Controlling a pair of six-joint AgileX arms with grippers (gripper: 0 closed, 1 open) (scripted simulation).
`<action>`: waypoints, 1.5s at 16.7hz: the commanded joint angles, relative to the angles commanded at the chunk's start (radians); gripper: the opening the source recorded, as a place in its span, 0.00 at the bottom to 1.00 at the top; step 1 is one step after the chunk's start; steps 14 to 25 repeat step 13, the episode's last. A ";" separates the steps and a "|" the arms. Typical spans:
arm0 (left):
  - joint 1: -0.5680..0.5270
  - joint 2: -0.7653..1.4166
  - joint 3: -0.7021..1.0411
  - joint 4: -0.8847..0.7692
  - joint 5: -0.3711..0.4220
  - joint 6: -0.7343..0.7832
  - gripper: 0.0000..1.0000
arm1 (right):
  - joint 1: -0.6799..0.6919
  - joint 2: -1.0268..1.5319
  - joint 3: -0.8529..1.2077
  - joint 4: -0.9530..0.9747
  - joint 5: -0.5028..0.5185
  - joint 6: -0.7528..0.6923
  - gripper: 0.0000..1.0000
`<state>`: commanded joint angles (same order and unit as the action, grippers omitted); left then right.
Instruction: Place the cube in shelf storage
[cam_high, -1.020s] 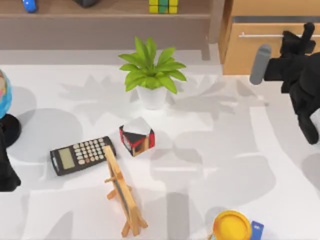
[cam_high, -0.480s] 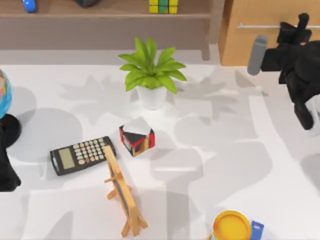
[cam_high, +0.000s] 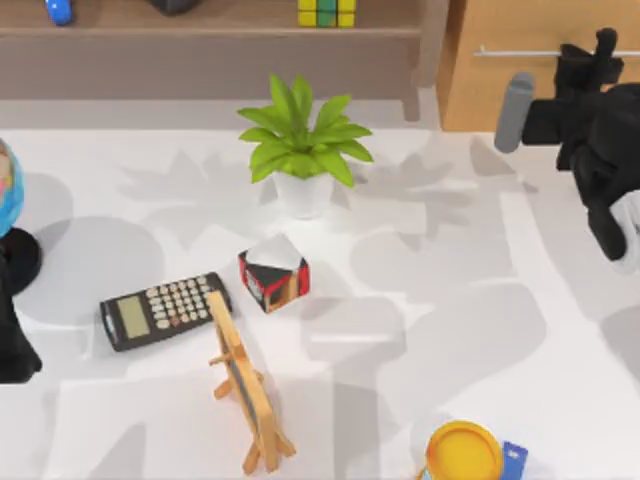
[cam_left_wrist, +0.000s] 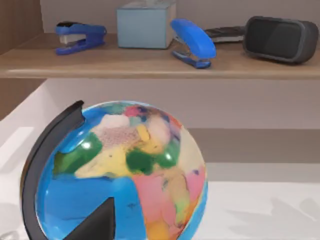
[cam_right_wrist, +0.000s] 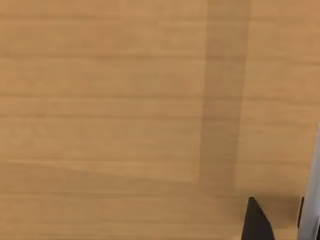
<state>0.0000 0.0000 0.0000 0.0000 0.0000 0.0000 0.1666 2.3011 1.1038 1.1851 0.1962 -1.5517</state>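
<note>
Cube: the cube (cam_high: 327, 12) sits on the board of the shelf storage (cam_high: 200, 20) at the far edge of the table, cut off by the top view's upper border — only its lower rows of yellow and green tiles show.
Shelf storage: runs along the far side from the left to a wooden upright near the middle; the left wrist view shows its board (cam_left_wrist: 150, 62) carrying two blue staplers, a pale blue box and a dark headset.
Open room: the right half of the white table (cam_high: 450, 330) is bare between the potted plant (cam_high: 303, 150) and the yellow-lidded container (cam_high: 464, 452) at the near edge.
Crowded part: calculator (cam_high: 165, 310), red, black and white block (cam_high: 273, 275) and small wooden easel (cam_high: 245, 385) stand close together left of centre.
Right gripper: the right gripper (cam_high: 590, 55) is at the far right, against the light-wood drawer (cam_high: 520, 60) by its metal bar handle — its wrist view shows wood grain (cam_right_wrist: 125, 100) close up; I cannot tell how the jaws stand.
Left arm: parked at the left edge beside the globe (cam_left_wrist: 120, 175), mostly cut off.
</note>
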 joint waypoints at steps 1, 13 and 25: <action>0.000 0.000 0.000 0.000 0.000 0.000 1.00 | 0.000 0.000 0.000 0.000 0.000 0.000 0.53; 0.000 0.000 0.000 0.000 0.000 0.000 1.00 | 0.000 0.000 0.000 0.000 0.000 0.000 1.00; 0.000 0.000 0.000 0.000 0.000 0.000 1.00 | 0.000 0.000 0.000 0.000 0.000 0.000 1.00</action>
